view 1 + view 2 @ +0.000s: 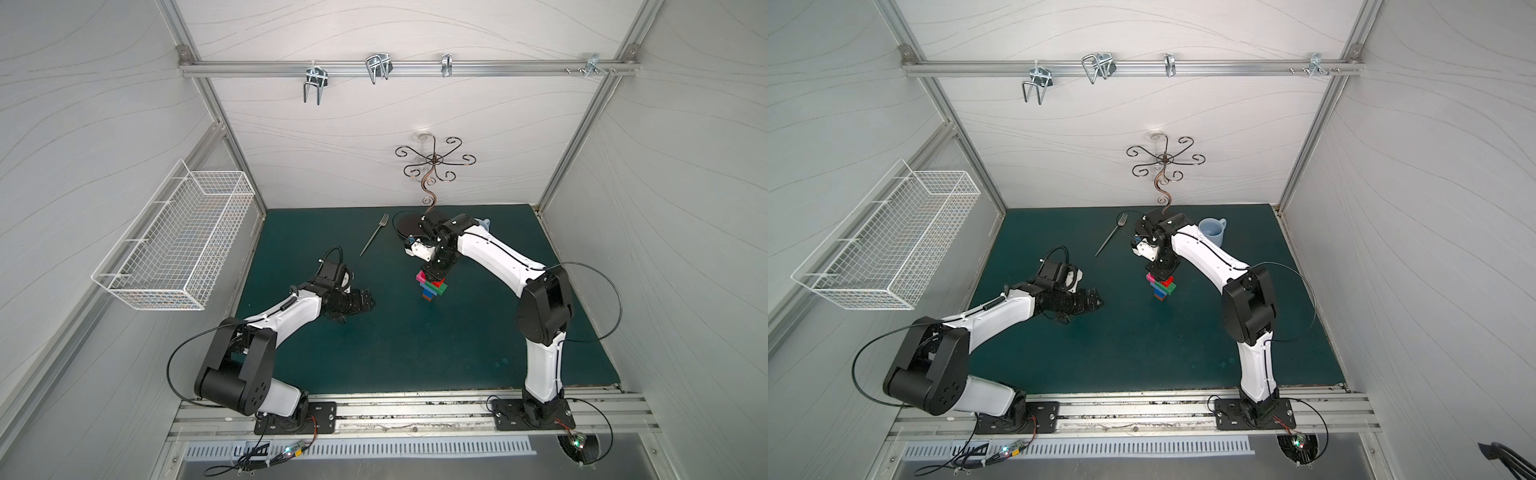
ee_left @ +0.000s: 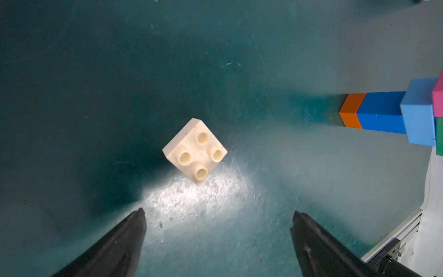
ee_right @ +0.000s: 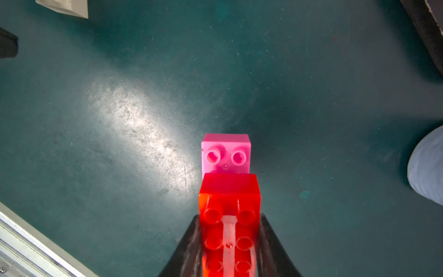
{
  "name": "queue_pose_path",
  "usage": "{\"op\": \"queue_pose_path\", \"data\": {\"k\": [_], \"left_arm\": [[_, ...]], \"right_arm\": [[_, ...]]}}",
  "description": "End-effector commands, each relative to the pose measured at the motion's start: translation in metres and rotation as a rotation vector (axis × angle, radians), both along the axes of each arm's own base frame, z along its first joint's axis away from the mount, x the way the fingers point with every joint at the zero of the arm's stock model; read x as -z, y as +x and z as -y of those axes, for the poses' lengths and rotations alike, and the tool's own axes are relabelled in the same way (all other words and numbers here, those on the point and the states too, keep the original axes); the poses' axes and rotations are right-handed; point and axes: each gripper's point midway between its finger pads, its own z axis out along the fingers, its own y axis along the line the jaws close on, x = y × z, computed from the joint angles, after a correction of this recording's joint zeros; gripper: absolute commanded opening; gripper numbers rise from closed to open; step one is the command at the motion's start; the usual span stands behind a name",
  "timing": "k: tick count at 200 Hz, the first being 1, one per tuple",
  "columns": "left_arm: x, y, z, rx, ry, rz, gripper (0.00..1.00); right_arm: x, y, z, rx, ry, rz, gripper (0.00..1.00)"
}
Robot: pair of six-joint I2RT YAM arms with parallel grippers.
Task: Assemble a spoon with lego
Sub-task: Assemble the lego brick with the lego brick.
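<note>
Assembly looks nearly finished: on the green mat the spoon stands upright just off centre toward 3 o'clock, with the orange and blue stem below and the green, red and pink head above. The right arm arches in from 5 o'clock, its right gripper clamped on the red brick near the top. The left arm reaches low from 7 o'clock; the left gripper has its fingers wide apart, just short of the loose cream brick (seemingly the last piece).
</note>
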Motion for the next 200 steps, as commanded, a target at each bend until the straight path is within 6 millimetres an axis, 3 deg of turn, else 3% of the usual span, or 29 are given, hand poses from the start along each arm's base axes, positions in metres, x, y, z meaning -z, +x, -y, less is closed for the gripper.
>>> {"op": "queue_pose_path", "data": {"k": [1,112,200], "left_arm": [[-0.011,0.013,0.006,0.016,-0.006,0.042,1.0],[-0.011,0.012,0.005,0.017,-0.001,0.041,1.0],[-0.01,0.012,0.004,0.017,0.006,0.037,1.0]], "right_arm": [[0.004,-0.007,0.0,-0.014,-0.022,-0.041,0.16],[-0.006,-0.005,0.001,-0.002,0.011,-0.039,0.16],[0.009,0.0,0.003,0.002,-0.033,-0.049,0.16]]}}
